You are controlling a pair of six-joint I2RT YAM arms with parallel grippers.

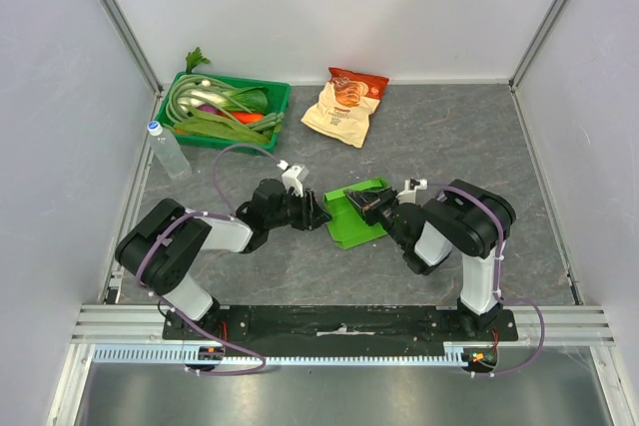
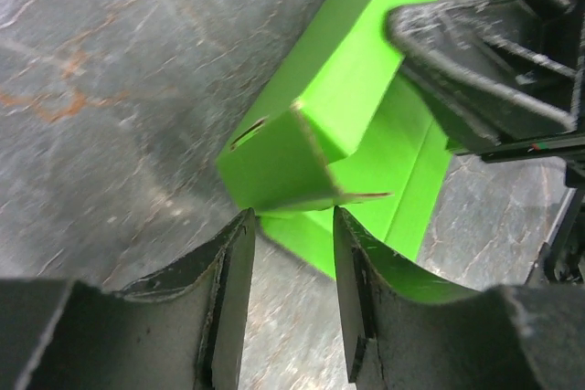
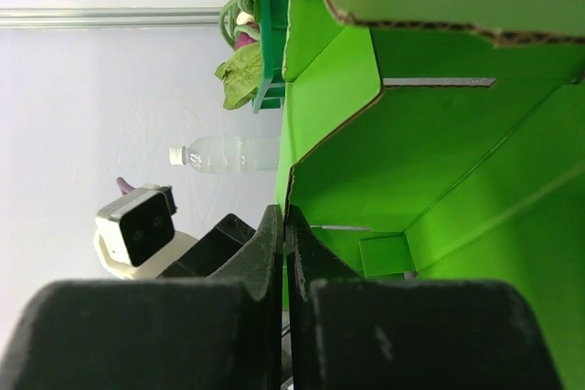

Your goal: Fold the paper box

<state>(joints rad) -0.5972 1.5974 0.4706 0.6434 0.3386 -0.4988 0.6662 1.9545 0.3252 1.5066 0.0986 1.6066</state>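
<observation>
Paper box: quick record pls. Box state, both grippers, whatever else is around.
item: paper box, lime green, partly folded, some walls raised, lying between the two grippers
left gripper: open, fingertips at a box corner, not gripping it
right gripper: shut, appears to pinch a box wall
others: vegetable tray, snack bag, water bottle, all farther back

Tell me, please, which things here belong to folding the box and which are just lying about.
Job: paper box; right pincer, shut on its wall; left pincer, open at its corner.
Lying about: vegetable tray; snack bag; water bottle.
</observation>
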